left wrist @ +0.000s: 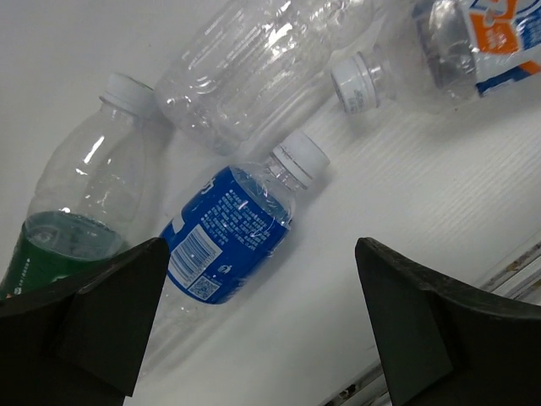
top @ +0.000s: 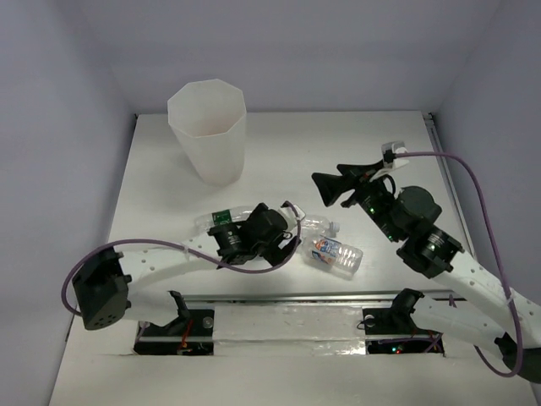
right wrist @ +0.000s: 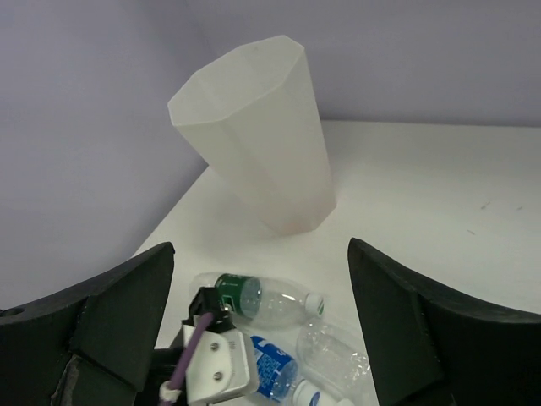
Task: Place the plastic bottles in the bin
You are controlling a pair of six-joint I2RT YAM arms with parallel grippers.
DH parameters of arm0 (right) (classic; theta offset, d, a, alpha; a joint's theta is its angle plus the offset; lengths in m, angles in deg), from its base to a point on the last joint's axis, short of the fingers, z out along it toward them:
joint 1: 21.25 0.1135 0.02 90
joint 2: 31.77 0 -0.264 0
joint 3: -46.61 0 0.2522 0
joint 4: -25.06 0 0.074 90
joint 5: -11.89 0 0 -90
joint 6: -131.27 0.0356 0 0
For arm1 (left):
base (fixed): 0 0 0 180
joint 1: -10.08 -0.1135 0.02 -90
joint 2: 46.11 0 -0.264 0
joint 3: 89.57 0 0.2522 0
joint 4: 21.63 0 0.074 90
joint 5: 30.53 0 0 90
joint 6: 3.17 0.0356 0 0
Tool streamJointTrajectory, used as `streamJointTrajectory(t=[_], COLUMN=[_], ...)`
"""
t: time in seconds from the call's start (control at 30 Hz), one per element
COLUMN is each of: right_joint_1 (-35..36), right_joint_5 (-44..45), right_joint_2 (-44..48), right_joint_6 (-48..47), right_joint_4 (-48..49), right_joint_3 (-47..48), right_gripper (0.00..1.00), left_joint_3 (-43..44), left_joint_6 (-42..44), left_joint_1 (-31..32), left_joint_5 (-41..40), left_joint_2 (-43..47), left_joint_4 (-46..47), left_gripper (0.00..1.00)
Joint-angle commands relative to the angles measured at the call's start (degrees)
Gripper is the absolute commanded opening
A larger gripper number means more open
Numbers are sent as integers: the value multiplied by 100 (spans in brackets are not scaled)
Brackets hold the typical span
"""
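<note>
The bin (top: 207, 127), a tall translucent white container, stands at the back left, also visible in the right wrist view (right wrist: 258, 135). Several plastic bottles lie on their sides in the middle of the table. They are a green-label bottle (left wrist: 72, 224), a blue-label bottle (left wrist: 228, 233), a clear bottle (left wrist: 262, 59) and an orange-blue-label bottle (left wrist: 478, 38). My left gripper (left wrist: 262, 317) hangs open just over them, with the blue-label bottle partly between its fingers and untouched. My right gripper (top: 331, 188) is open and empty, raised to the right of the pile and facing the bin.
A metal rail (top: 296, 298) runs along the table's near edge, just in front of the bottles. The left arm's wrist and purple cable (right wrist: 207, 355) cover part of the pile in the right wrist view. Walls close in the table at the back and both sides.
</note>
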State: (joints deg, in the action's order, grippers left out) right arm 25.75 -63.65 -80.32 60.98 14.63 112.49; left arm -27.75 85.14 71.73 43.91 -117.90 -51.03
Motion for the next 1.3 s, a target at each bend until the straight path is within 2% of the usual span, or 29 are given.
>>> streamJointTrajectory(t=[0.0, 0.2, 0.3, 0.6, 0.8, 0.9, 1.03, 1.13, 1.17, 1.27], right_joint_1=[28, 28, 28, 28, 28, 28, 28, 28, 28, 28], right_joint_5=[338, 444, 383, 382, 478, 532, 584, 637, 646, 637], right_joint_2=[460, 786, 813, 856, 822, 769, 716, 716, 716, 716], right_joint_6=[-1, -98, -107, -151, -239, -274, -283, -292, -274, -239], right_joint_4=[-70, -316, -307, -588, -650, -667, -667, -693, -702, -738], right_joint_3=[-61, 0, -17, 44, 71, 97, 123, 132, 149, 158], right_gripper=[88, 88, 88, 88, 88, 88, 88, 88, 88, 88], left_joint_3=[266, 222, 213, 451, 389, 398, 416, 468, 486, 556], left_joint_6=[143, 82, 64, 117, 90, 38, -50, -120, -138, -252], left_joint_1=[5, 5, -196, -364, -487, -487, -338, -206, -206, -144], left_joint_5=[-71, -246, -238, -405, -265, -229, -159, -177, -159, -141], left_joint_2=[-344, -477, -485, -1539, -1382, -1399, -1496, -1522, -1496, -1303], left_joint_4=[-264, -334, -335, -528, -502, -589, -712, -809, -827, -932], left_gripper=[92, 93, 93, 93, 91, 86, 64, 53, 45, 30])
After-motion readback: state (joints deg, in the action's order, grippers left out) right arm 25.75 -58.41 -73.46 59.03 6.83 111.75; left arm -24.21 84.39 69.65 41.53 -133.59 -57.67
